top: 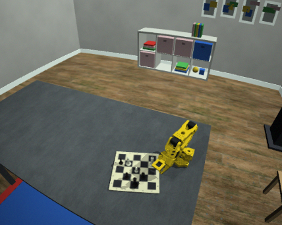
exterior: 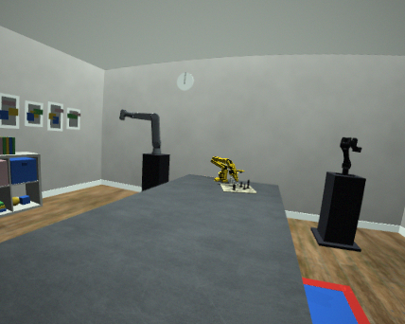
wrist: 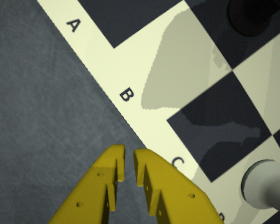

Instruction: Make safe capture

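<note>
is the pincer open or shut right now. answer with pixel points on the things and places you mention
Shut: the pincer (top: 159, 164) (wrist: 129, 150) has its two yellow tips nearly together in the wrist view, only a narrow gap between.

A dark grey table (top: 73, 122) (exterior: 176, 246) carries a cream-and-black chessboard (top: 112, 188) (exterior: 227, 190) (wrist: 93, 65), lying flat. The yellow robot arm (top: 182, 133) (exterior: 220, 162) apparently stands on the tabletop too, just beside the board.
</note>
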